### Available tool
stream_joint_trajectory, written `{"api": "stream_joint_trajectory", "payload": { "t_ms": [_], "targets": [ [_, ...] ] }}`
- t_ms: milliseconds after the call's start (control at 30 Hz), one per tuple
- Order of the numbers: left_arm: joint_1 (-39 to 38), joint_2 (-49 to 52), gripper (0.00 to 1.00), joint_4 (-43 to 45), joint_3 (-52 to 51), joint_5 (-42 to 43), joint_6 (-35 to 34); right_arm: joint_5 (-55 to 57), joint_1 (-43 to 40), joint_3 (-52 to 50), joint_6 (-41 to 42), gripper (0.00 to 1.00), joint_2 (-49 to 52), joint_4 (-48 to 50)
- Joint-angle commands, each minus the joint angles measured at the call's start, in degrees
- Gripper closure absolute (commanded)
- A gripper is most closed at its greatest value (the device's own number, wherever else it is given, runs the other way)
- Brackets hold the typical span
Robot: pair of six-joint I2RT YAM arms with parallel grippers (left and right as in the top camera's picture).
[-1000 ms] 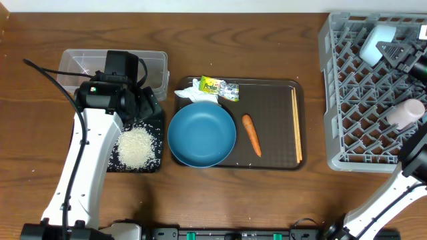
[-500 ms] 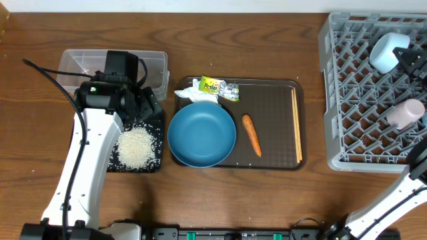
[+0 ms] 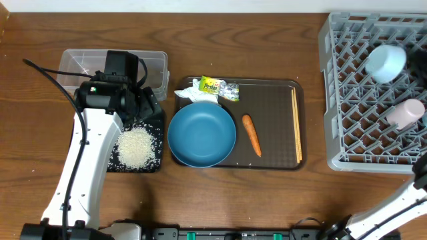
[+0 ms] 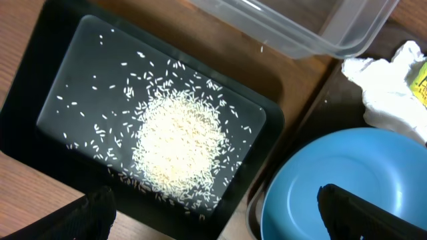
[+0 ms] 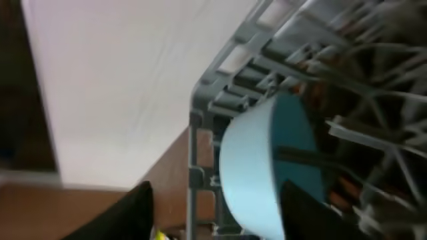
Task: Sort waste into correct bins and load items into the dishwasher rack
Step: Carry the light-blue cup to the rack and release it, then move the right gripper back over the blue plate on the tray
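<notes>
Wood-grain table runs under it all, and at its far right the light-blue cup now lies tipped on its side in the dishwasher rack. A second ago the right gripper was clamped on it. Now the fingers stand well apart with the cup loose beyond them, and the gripper has slid to the edge of the overhead view. To my eye that is one item loaded.

The cup is smooth, rounded plastic against the rack's grey open lattice. A small pink cup lies nearby in the same grid. On the dark-brown tray the glossy blue bowl, tapered carrot, thin chopsticks, crumpled tissue and printed wrapper have yet to be sorted.

Further left, the left gripper hangs fully spread and empty over the rice heaped in the black tray, beside the clear tub.
</notes>
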Motion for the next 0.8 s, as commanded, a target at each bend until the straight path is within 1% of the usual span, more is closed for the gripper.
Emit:
{"api": "stream_joint_trajectory", "payload": {
  "t_ms": [0, 133, 167, 267, 333, 400, 500, 633, 700, 767],
  "targets": [
    [0.2, -0.2, 0.01, -0.1, 0.6, -0.5, -0.5, 10.6, -1.0, 0.7, -0.2, 0.2, -7.6, -3.7],
    [0.2, -0.2, 0.01, -0.1, 0.6, -0.5, -0.5, 16.9, -1.4, 0.7, 0.0, 0.19, -13.4, -8.8],
    [0.2, -0.2, 0.01, -0.1, 0.6, -0.5, -0.5, 18.7, -1.3, 0.7, 0.0, 0.18, -14.9, -10.1],
    [0.2, -0.2, 0.01, -0.1, 0.6, -0.5, -0.5, 24.8, -0.3, 0.7, 0.0, 0.09, -20.0, -14.8],
    [0.2, -0.2, 0.01, -0.1, 0.6, -0.5, -0.5, 28.7, 1.3, 0.7, 0.0, 0.01, -23.6, -18.1],
    [0.2, -0.2, 0.01, -0.1, 0.6, -0.5, -0.5, 29.6, 3.2, 0.7, 0.0, 0.01, -26.3, -20.8],
    [0.2, -0.2, 0.01, -0.1, 0.6, -0.5, -0.5, 27.7, 7.1, 0.7, 0.0, 0.01, -29.7, -24.0],
    [0.2, -0.2, 0.01, -0.1, 0.6, -0.5, -0.5, 20.2, 14.9, 0.7, -0.1, 0.01, -31.3, -27.3],
    [0.2, -0.2, 0.01, -0.1, 0.6, -0.5, -0.5, 20.4, 20.3, 0.7, -0.7, 0.01, -31.1, -29.1],
    [0.2, -0.2, 0.01, -0.1, 0.6, -0.5, -0.5, 22.8, 26.3, 0.7, -2.9, 0.01, -30.6, -30.6]
  ]
}}
